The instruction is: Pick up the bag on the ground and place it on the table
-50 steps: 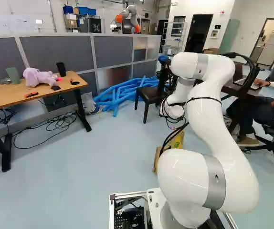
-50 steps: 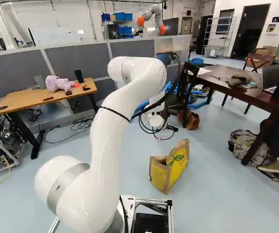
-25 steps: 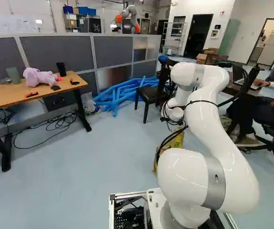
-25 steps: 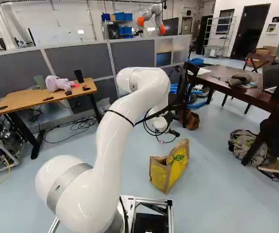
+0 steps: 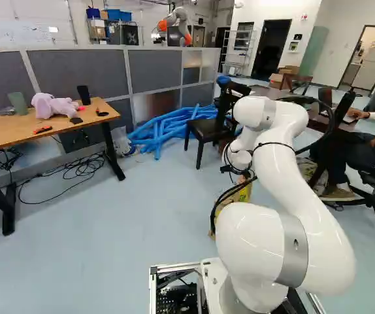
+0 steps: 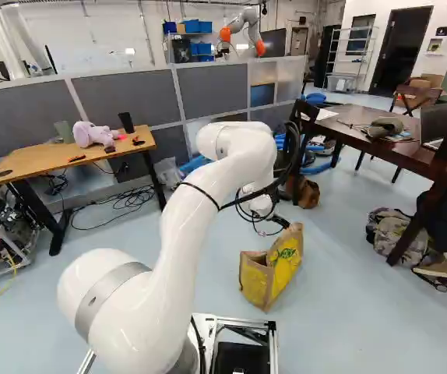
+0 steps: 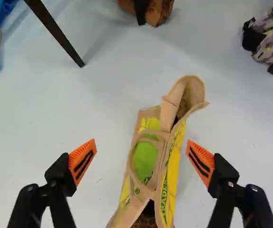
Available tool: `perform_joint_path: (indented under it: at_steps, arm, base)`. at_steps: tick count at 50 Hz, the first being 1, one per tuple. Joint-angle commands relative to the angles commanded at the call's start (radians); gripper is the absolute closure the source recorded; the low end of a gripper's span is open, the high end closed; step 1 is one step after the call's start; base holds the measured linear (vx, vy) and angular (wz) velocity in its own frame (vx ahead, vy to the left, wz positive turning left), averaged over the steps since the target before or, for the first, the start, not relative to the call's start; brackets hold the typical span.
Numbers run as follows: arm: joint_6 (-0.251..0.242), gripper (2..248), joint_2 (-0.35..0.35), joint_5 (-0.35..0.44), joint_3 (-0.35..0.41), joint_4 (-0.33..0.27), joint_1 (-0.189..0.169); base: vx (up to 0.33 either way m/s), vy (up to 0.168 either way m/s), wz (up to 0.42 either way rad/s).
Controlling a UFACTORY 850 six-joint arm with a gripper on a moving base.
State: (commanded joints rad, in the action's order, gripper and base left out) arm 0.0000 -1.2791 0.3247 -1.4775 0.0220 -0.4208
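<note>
Yellow/tan carrier bag [image 6: 286, 269], green print, stands on the flr just ahead of my base, right of my arm in the R base view; partly hidden behind the arm in the L base view. My claw [image 6: 278, 221] hangs near it. Per wrist view: claw [image 7: 141, 142] wide, both orange pads [image 7: 83, 159] apart from the bag, which lies btwn & ahead of them. Bag top partly open; handle loop [image 7: 131, 164] lies against one side.

R base view, far right: dark table [image 6: 399, 153], w/ camo backpack [image 6: 395, 234] on flr beside it. Far left: wood-top desk [image 6: 52, 161], pink plush [image 6: 91, 134] on it. L base view, far side: black chair [image 5: 204, 129] nr. blue tubes [image 5: 158, 134].
</note>
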Motion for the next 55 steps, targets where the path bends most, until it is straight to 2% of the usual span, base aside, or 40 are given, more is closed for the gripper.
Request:
perform_joint_path:
  at_steps: [30,55]
  arm:
    - [0.0,3,-0.135,-0.147,-0.151,0.001,-0.019]
    - [0.0,3,-0.242,-0.253,-0.268,0.037,-0.029]
  base:
    - [0.0,0.0,0.0]
    - [0.0,0.0,0.0]
